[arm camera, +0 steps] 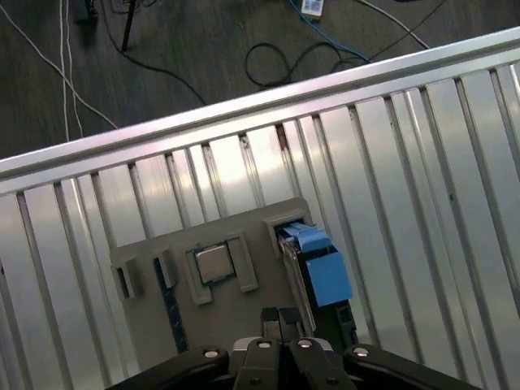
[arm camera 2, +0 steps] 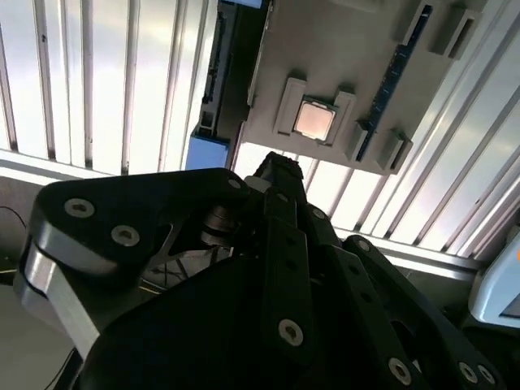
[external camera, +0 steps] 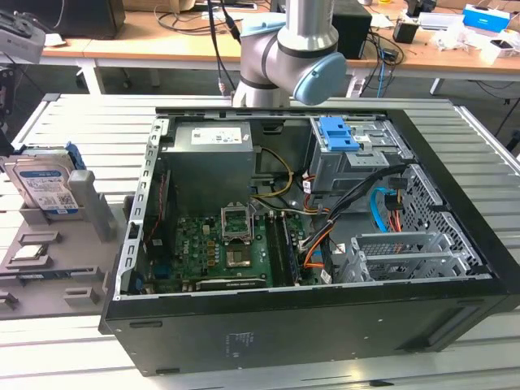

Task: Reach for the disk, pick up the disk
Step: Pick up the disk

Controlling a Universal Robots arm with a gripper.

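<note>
The disk (external camera: pixel 42 185) stands on its edge in a slot of a grey holder (external camera: pixel 49 272) on the slatted table, at the exterior view's left. It is silver-grey with a white and blue label and blue side rails. In the first wrist view the disk (arm camera: pixel 323 275) appears from above, edge up, beside the holder (arm camera: pixel 223 313). My gripper (arm camera: pixel 280 315) hangs over the holder, apart from the disk, its black fingers shut together on nothing. In the second wrist view the gripper (arm camera 2: pixel 272 168) sits over the holder's edge, with the disk's blue rail (arm camera 2: pixel 207 152) close beside it.
A small square silver chip (arm camera: pixel 214 264) (arm camera 2: pixel 314 119) lies in a holder pocket close to the disk. An open computer case (external camera: pixel 301 236) with a metal drive cage and blue latch (external camera: pixel 338 134) stands mid-table. The table's edge rail (arm camera: pixel 244 118) and floor cables lie beyond the holder.
</note>
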